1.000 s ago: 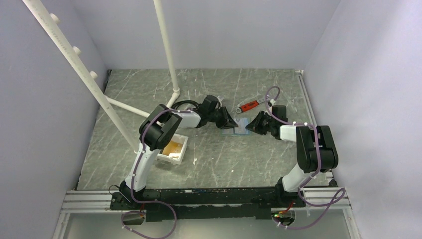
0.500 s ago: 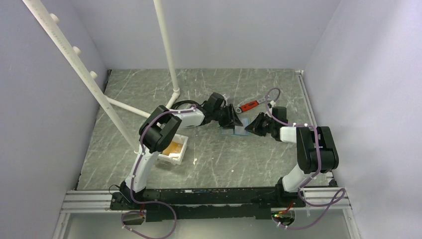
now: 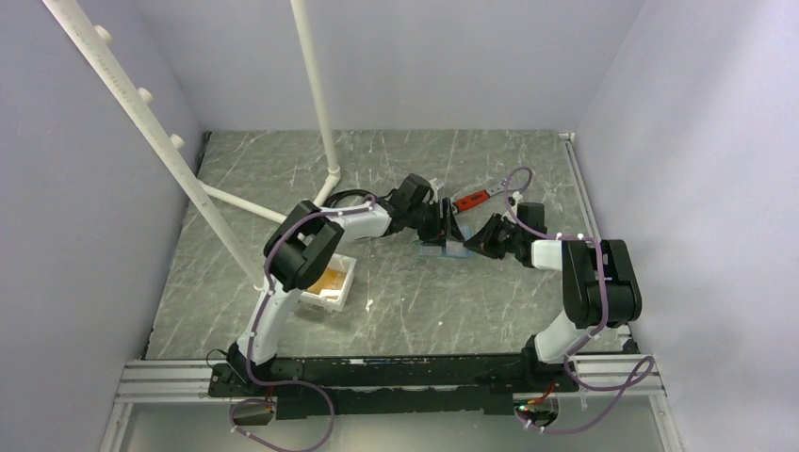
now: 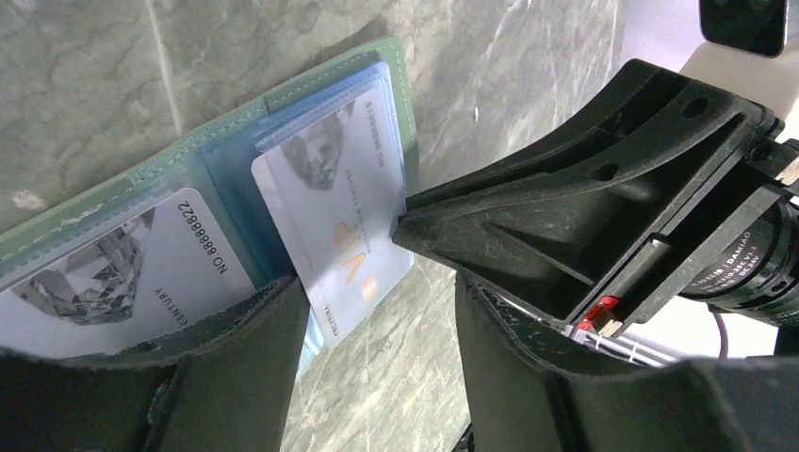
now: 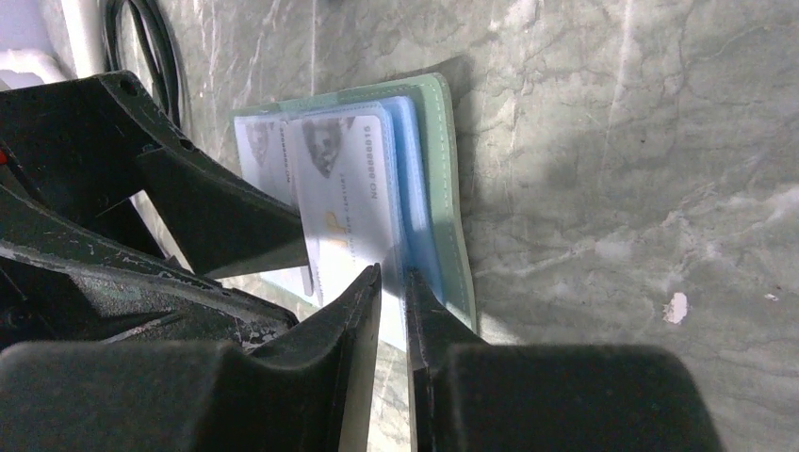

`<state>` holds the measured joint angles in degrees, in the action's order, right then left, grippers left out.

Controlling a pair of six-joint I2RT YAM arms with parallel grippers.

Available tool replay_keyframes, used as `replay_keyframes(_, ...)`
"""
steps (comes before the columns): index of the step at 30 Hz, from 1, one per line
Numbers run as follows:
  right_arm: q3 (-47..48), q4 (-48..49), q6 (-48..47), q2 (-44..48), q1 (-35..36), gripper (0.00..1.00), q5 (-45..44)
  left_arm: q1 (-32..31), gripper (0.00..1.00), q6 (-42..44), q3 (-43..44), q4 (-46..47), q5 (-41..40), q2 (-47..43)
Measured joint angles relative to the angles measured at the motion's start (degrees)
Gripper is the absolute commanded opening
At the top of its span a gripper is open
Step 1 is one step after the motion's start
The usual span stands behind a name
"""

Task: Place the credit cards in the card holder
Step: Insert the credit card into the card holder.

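Note:
The grey-green card holder (image 3: pixel 436 250) lies open on the table between my two grippers, its light-blue pockets up (image 4: pixel 283 94) (image 5: pixel 443 169). A pale silvery credit card (image 4: pixel 339 207) (image 5: pixel 344 202) sits in the right pocket with its near end sticking out. A second pale card (image 4: pixel 141 264) fills the left pocket. My right gripper (image 3: pixel 474 242) (image 5: pixel 394 278) is nearly shut at the right edge of the protruding card. My left gripper (image 3: pixel 445 226) (image 4: pixel 377 301) is open and empty. Its left finger (image 4: pixel 236 348) rests over the holder's left half.
A white tray (image 3: pixel 350 273) holding gold cards stands left of the holder, beside the left arm. A red-handled wrench (image 3: pixel 471 198) lies just behind the grippers. A white pipe frame (image 3: pixel 330 169) rises at the back left.
My left gripper has moved only a little and is still over the holder, close against the right gripper. The right gripper has barely moved.

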<state>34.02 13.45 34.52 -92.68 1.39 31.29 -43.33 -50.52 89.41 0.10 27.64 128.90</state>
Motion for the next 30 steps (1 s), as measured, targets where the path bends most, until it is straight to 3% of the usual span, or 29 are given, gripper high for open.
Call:
replay_keyframes(8, 0.0, -2.3, -0.4, 1.6, -0.2, 0.24, -0.5, 0.3, 0.67, 0.5, -1.1, 1.6, 1.8, -0.1)
replay_keyframes(12, 0.0, -4.1, -1.1, 4.2, -0.2, 0.27, -1.7, 0.7, 0.66, 3.1, -1.1, -2.1, 1.9, -1.3)
replay_keyframes(14, 0.0, -4.2, -1.4, 4.7, -0.2, 0.28, -1.8, 0.8, 0.61, 4.5, -0.9, -4.7, 1.6, -2.0)
replay_keyframes(18, 0.0, -4.3, -1.4, 4.7, -0.2, 0.29, -1.4, 0.8, 0.41, 5.9, -0.4, -7.7, 0.9, -2.5)
replay_keyframes(25, 0.0, -3.5, -1.2, 4.1, -0.2, 0.29, 1.1, 0.8, 0.2, 6.3, 0.0, -9.1, 0.3, -2.5)
replay_keyframes(30, 0.0, -2.8, -0.9, 2.3, -0.2, 0.29, 2.1, 0.8, 0.18, 6.3, 0.0, -9.6, -0.6, -2.5)
